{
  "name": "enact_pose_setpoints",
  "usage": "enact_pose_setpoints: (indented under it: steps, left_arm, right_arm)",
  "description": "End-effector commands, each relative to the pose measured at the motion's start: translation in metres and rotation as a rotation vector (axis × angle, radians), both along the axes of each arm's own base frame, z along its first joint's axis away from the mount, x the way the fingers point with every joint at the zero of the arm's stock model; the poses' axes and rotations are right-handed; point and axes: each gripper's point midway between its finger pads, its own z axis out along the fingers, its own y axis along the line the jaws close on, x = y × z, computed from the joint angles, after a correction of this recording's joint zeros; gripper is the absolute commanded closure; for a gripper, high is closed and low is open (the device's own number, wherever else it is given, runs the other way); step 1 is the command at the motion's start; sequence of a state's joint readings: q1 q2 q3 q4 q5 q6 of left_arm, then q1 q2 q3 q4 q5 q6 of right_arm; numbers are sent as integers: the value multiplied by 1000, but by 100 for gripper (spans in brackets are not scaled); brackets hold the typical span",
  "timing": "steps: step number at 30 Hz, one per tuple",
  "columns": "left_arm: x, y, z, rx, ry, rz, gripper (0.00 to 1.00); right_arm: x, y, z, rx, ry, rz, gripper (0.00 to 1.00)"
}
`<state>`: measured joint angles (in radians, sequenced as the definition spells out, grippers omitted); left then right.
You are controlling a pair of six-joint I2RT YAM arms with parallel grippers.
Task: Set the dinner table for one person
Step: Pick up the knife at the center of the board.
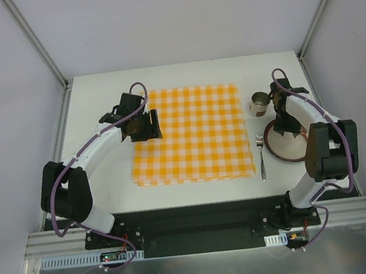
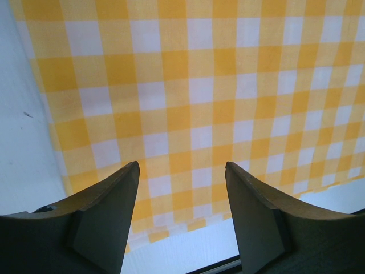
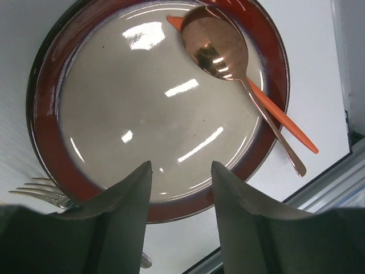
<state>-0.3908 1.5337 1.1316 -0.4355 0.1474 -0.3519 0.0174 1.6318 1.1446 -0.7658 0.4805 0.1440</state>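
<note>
My left pincer (image 2: 181, 171) hangs released and empty at the left edge of the checked cloth (image 2: 199, 85). My right pincer (image 3: 181, 168), fingers apart and holding nothing, hovers over the red-rimmed plate (image 3: 48, 114). A copper spoon (image 3: 217, 48) lies across an orange utensil (image 3: 285, 120) there, with a fork (image 3: 40, 193) just beside the rim. A metal cup (image 1: 259, 104) stands beyond. All of it sits on the white dinner table (image 1: 182, 76).

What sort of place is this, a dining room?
Probably a robot lab cell, not a home: plain panels on aluminium framing enclose the white table, and two robot arms are mounted at its near edge.
</note>
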Motion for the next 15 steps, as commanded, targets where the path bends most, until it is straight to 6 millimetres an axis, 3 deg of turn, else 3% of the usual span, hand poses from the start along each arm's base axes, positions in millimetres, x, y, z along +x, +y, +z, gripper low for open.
enact_pose_setpoints:
  steps: [1,6,15]
  left_arm:
    - [8,3,8,9,-13,10,38]
    - [14,-1,12,6,-6,3,38]
    - [17,-3,14,13,21,-2,39]
  right_arm:
    - [14,-5,2,56,-27,2,49]
    - [17,-16,1,75,-30,-28,39]
    - [20,-41,-2,119,-42,-109,37]
